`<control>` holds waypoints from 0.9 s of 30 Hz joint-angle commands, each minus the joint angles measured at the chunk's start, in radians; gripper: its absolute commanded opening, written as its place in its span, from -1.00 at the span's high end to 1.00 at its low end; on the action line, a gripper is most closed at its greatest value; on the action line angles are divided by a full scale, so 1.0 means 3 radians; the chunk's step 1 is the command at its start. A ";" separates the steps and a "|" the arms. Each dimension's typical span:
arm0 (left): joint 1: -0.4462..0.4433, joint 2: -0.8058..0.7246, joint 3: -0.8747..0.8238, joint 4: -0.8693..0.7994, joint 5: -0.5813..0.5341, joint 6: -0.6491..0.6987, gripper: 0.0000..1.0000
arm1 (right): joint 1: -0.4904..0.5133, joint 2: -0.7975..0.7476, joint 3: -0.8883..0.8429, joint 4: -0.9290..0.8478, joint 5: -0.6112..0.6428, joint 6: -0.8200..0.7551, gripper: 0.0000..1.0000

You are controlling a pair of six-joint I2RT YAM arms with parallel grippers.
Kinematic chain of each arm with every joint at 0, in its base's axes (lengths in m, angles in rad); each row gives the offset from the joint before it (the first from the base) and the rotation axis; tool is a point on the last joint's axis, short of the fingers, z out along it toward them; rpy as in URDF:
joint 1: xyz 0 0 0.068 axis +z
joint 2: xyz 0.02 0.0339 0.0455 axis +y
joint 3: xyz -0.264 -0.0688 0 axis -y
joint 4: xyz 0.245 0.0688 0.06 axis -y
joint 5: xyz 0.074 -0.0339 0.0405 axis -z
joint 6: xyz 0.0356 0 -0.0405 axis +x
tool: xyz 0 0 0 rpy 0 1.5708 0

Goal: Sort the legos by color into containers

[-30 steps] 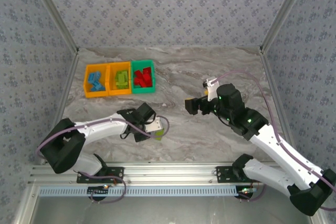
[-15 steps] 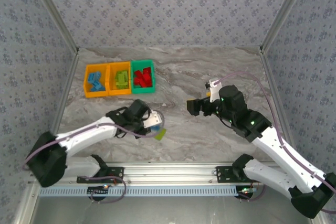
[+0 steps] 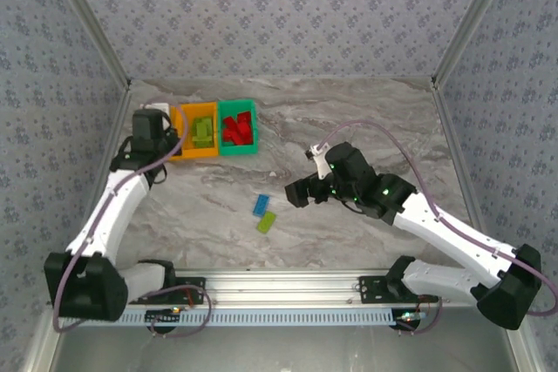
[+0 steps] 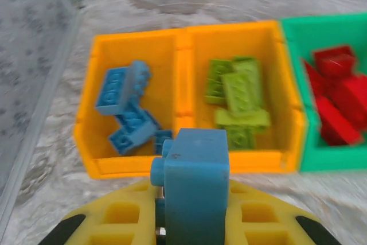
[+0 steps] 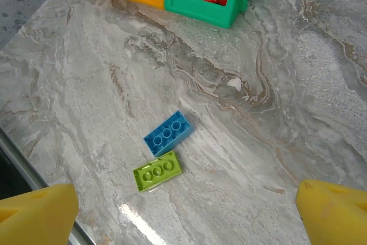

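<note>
The left claw (image 4: 194, 222) is pinched on a blue brick (image 4: 196, 170) and holds it above the near wall of the left orange bin (image 4: 86, 147), which carries a heap of blue bricks (image 4: 127, 110). In the wrist view the blue brick covers the near end of the wall shared with the middle orange bin (image 4: 274, 55), where lime green bricks (image 4: 238, 96) lie. The green bin (image 4: 293, 27) with its red bricks (image 4: 338, 104) touches that one on the right. From above, the left arm (image 3: 118, 202) reaches along the left side of the counter (image 3: 366, 119), and its wrist hides most of the left orange bin. The right claw (image 3: 299, 192) is spread wide over the middle of the counter. Its yellow fingertips (image 5: 35, 210) frame a loose blue brick (image 5: 167, 133) and a loose lime brick (image 5: 157, 171) just beside it, seemingly touching, well apart from the bins. A small white speck (image 5: 234, 84) lies between the pair and the green bin. A second ago the left claw was low at mid-counter by these loose bricks. It has since swung back to the bins, and the right arm has shifted leftward toward the pair.
</note>
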 commanded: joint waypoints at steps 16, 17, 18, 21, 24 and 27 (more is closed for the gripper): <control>0.0324 0.1595 0.1211 0.0088 0.0374 0.0016 0.31 | 0.0056 -0.0299 0.0019 -0.0185 0.0348 0.0316 -1.00; 0.0322 0.1572 0.1212 0.0063 0.0374 0.0019 0.28 | 0.0058 -0.0294 0.0026 -0.0180 0.0352 0.0312 -1.00; 0.0321 0.1531 0.1205 0.0039 0.0392 0.0017 0.22 | 0.0055 -0.0293 0.0030 -0.0181 0.0358 0.0307 -1.00; 0.0324 0.1335 0.1135 -0.0025 0.0453 -0.0033 0.21 | 0.0055 -0.0277 0.0031 -0.0160 0.0354 0.0300 -1.00; 0.0277 0.0988 0.1024 -0.0172 0.0633 -0.0302 0.26 | 0.0051 -0.0237 0.0026 -0.0124 0.0362 0.0302 -1.00; 0.0055 0.0619 0.0907 -0.0423 0.0861 -0.0696 0.33 | 0.0032 -0.0186 -0.0002 -0.0087 0.0324 0.0305 -1.00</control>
